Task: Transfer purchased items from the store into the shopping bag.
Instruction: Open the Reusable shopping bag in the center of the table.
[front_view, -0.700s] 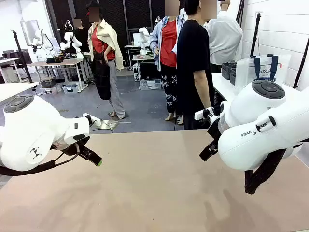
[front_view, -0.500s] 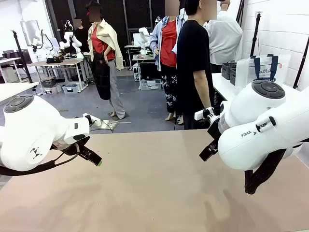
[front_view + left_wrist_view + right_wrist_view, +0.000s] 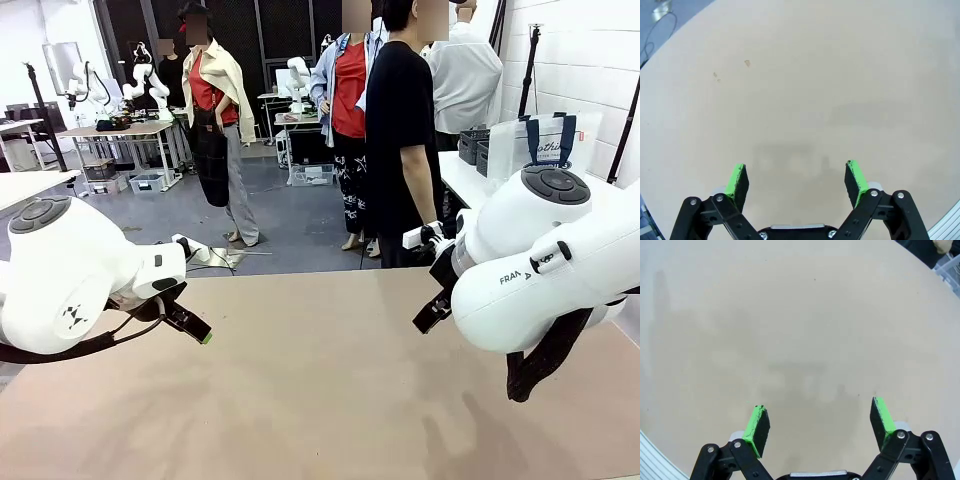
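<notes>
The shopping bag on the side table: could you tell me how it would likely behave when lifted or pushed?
The shopping bag stands upright, so its translucent plastic is probably fairly stiff. Thin walls suggest it is light and may tip if pushed. Its navy strap handles would likely flex.

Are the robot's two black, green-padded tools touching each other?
Apart. The front view shows tan tabletop between the black left tool and black right tool.
</notes>
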Robot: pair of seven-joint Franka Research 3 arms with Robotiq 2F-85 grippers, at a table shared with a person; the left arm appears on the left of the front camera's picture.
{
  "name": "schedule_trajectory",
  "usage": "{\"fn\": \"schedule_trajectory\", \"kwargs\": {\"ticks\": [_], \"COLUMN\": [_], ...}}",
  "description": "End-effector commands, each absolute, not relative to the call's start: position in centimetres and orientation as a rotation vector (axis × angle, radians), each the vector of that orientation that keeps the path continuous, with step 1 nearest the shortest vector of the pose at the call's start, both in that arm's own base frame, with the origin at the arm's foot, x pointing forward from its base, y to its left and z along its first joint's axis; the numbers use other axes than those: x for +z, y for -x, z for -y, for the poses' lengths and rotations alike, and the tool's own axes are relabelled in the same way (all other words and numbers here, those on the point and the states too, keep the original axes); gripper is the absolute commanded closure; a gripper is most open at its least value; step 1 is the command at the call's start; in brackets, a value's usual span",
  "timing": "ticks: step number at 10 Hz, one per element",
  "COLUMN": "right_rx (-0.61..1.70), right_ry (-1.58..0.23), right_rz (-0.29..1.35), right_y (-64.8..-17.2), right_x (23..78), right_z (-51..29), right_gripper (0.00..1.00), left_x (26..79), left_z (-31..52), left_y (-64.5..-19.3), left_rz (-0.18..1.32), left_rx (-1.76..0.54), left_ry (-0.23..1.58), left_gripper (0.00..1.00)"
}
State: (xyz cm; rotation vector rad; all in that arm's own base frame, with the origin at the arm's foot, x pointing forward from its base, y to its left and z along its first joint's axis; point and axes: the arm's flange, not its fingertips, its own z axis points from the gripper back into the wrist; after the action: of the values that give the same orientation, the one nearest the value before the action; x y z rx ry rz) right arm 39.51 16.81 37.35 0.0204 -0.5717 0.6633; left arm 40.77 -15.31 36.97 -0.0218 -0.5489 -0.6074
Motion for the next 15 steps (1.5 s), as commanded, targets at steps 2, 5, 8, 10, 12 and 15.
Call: {"fn": "schedule_trajectory", "kwargs": {"ticks": [2, 5, 8, 10, 12, 15], "right_rx": [0.663, 0.663, 0.663, 0.663, 0.663, 0.663], "right_ry": [-0.021, -0.021, -0.021, -0.021, -0.021, -0.021], "right_rz": [0.572, 0.572, 0.572, 0.572, 0.572, 0.572], "right_y": [-39.51, -39.51, -39.51, -39.51, -39.51, -39.51], "right_x": [37.35, 37.35, 37.35, 37.35, 37.35, 37.35], "right_z": [-16.80, -16.80, -16.80, -16.80, -16.80, -16.80], "right_gripper": [0.00, 0.00, 0.00, 0.00, 0.00, 0.00], "left_x": [36.97, 36.97, 36.97, 36.97, 36.97, 36.97], "left_z": [15.23, 15.23, 15.23, 15.23, 15.23, 15.23], "left_y": [-40.77, -40.77, -40.77, -40.77, -40.77, -40.77], "left_rz": [0.549, 0.549, 0.549, 0.549, 0.549, 0.549], "left_rx": [-0.606, -0.606, -0.606, -0.606, -0.606, -0.606], "left_ry": [0.022, 0.022, 0.022, 0.022, 0.022, 0.022], "left_gripper": [0.00, 0.00, 0.00, 0.00, 0.00, 0.00]}}
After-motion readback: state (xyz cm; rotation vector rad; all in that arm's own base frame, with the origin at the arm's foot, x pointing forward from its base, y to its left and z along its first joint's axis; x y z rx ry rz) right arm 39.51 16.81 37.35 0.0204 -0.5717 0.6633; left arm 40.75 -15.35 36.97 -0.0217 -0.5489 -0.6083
